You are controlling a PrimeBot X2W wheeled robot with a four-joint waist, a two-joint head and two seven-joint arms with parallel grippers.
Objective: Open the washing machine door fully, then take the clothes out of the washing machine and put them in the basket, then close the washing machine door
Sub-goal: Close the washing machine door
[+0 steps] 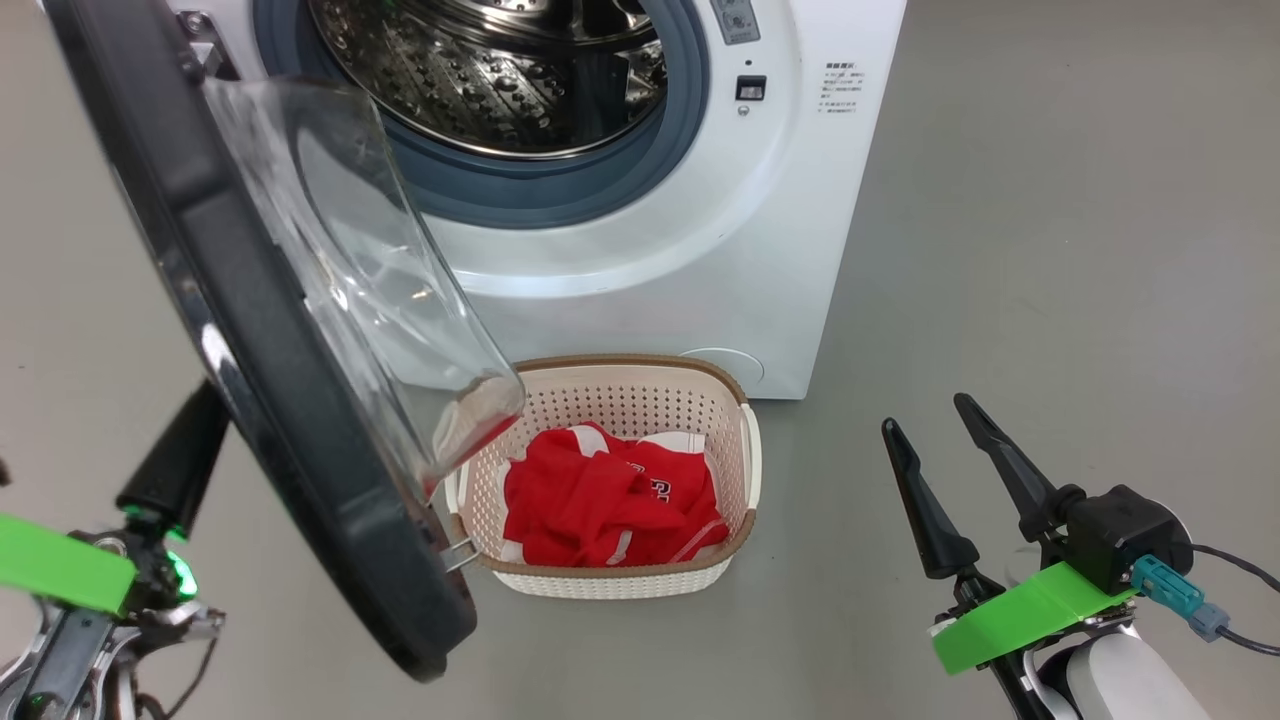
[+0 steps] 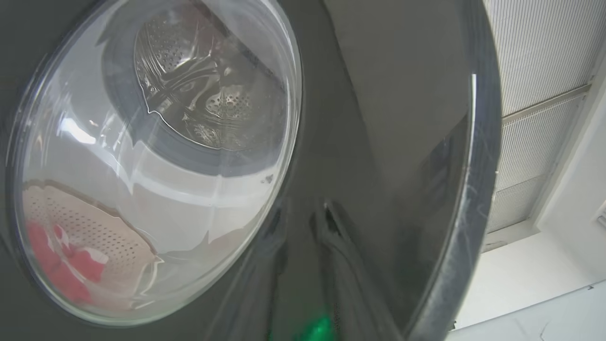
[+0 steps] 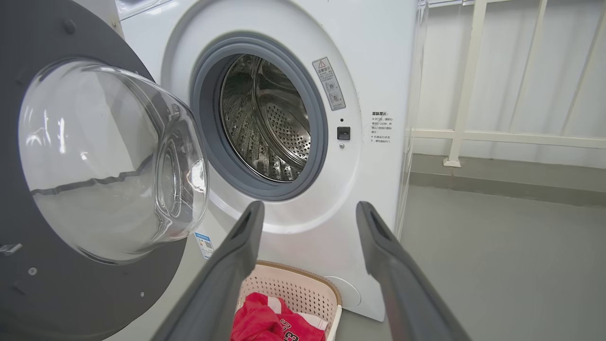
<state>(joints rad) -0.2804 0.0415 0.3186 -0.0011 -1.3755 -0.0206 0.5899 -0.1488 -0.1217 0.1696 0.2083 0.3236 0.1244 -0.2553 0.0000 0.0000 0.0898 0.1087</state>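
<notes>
The washing machine (image 1: 700, 250) stands with its steel drum (image 1: 500, 70) bare of cloth. Its door (image 1: 280, 380) hangs open, swung out toward me, the glass bowl facing the machine. Below it the basket (image 1: 620, 400) sits on the floor against the machine's front, holding the red clothes (image 1: 600, 500). My left gripper (image 1: 180, 455) is behind the door's outer face, one dark finger reaching up to the black rim (image 2: 360, 118); how its jaws stand is unclear. My right gripper (image 1: 935, 425) hangs open and empty, right of the basket (image 3: 303, 289) and clothes (image 3: 265, 322).
Grey floor spreads to the right of the machine. A white railing (image 3: 466, 85) and pale wall stand behind it on that side. A cable with a teal plug (image 1: 1180, 590) trails from my right wrist.
</notes>
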